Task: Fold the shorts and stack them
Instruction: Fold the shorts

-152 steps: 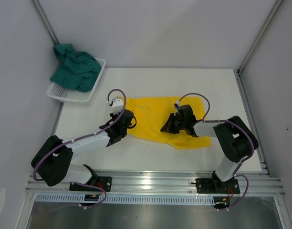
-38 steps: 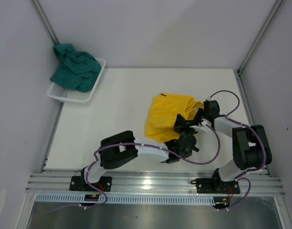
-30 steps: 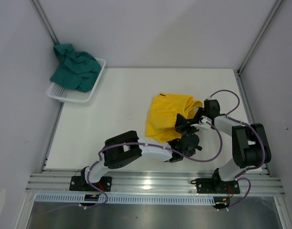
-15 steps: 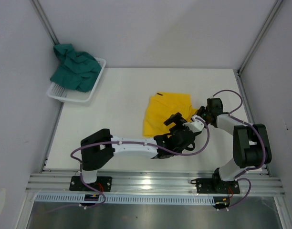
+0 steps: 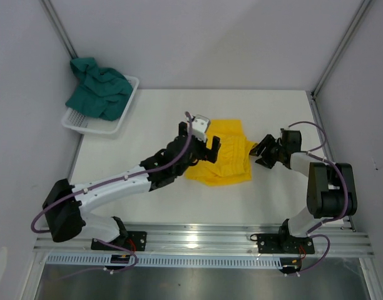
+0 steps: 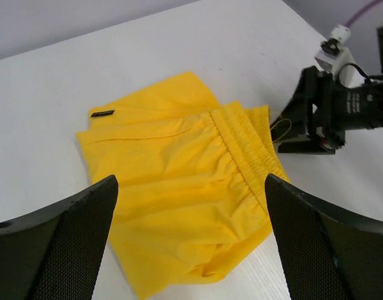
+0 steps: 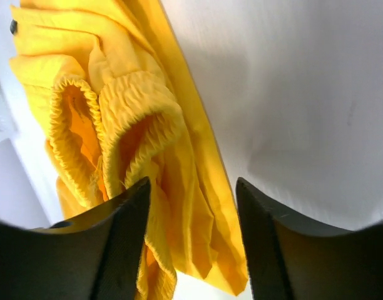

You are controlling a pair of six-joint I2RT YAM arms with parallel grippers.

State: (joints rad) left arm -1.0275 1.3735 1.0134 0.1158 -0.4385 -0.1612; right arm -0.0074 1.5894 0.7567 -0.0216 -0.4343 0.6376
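Top view: yellow shorts [image 5: 226,159] lie folded into a compact block on the white table [image 5: 135,156], just right of frame centre. The left gripper [image 5: 201,150] sits at the block's left edge, arm running in from the lower left. The right gripper [image 5: 260,156] is at the block's right edge, and I can't tell whether it touches. Teal shorts [image 5: 99,87] are bunched in the white basket [image 5: 85,127] in the upper left, spilling over its far rim, well apart from both arms.

Left wrist view: both fingers [image 6: 60,240] stand wide apart at the lower corners, above the fabric and gripping nothing. The yellow shorts fill the middle of the frame. The elastic waistband [image 6: 245,156] runs diagonally on the right, with a small black tag [image 6: 102,114] at the upper-left corner of the fold. The right gripper is in the upper right with its tips at the waistband end, beside a thin loop of drawstring [image 6: 280,129].

Right wrist view: fingers [image 7: 119,247] are apart at the bottom of the frame, not clamped on anything. The yellow shorts occupy the left half, with the gathered waistband opening towards the camera. The fold edge runs down into the gap between the fingers. Bare table is on the right.
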